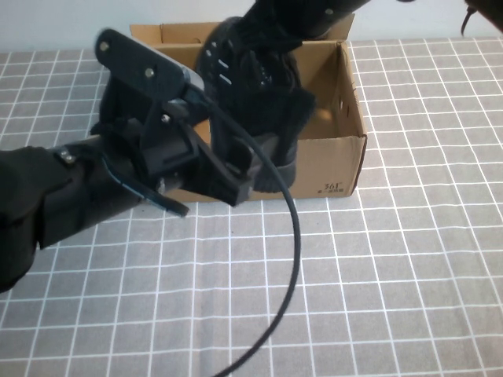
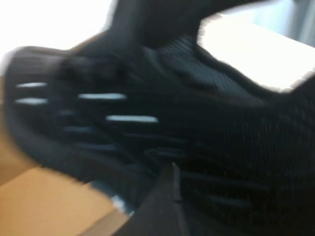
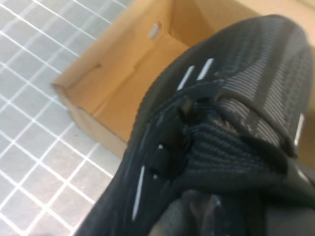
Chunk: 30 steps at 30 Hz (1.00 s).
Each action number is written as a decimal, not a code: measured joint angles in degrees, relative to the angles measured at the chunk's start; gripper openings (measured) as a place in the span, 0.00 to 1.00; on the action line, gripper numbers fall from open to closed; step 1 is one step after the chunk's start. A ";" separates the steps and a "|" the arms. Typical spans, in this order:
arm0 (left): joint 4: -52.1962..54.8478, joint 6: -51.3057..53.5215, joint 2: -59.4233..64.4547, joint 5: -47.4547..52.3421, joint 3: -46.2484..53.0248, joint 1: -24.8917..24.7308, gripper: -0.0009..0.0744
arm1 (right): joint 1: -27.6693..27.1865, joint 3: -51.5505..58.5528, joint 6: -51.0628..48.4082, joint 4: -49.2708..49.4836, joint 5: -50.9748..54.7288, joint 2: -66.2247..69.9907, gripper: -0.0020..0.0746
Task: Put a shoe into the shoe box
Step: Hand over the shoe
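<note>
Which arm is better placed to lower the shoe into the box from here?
Right. Its end effector, reaching from the far side, grips the sneaker over the shoe box. The left end effector stands open at the sneaker's near side.

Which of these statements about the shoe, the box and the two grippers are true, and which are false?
1. The shoe is black with small white dashes. True.
2. The shoe box is closed. False: its top is open and the inside shows.
3. The left gripper is open at the front of the box. True.
4. The shoe lies flat on the checked cloth. False: it is over the box's front wall.
5. The right gripper holds a bottle. False: it is shut, and its arm reaches down to the shoe.
</note>
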 joint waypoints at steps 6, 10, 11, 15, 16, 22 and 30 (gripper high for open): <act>-0.22 0.00 0.59 -4.88 0.00 0.00 0.89 | -2.14 0.00 1.82 0.00 0.10 1.37 0.02; -0.35 0.00 0.71 -3.38 0.00 0.00 0.89 | -2.69 0.00 2.50 0.13 -0.02 1.37 0.02; -0.35 0.00 0.71 -2.70 0.00 0.00 0.89 | -2.69 0.00 2.71 0.23 -0.19 1.37 0.02; -0.35 0.43 1.04 -2.87 0.00 -1.43 0.89 | -2.69 0.00 4.30 0.56 -1.70 1.37 0.02; -0.35 0.58 1.02 -3.68 0.00 -2.03 0.89 | -2.69 0.00 4.86 0.61 -2.13 1.37 0.02; -0.44 0.88 1.76 -9.31 -0.56 -5.02 0.89 | -2.69 0.00 5.46 1.68 -3.23 1.37 0.02; -0.67 0.87 5.29 -10.73 -4.53 -6.23 0.89 | -2.69 0.00 5.46 2.64 -3.23 1.37 0.02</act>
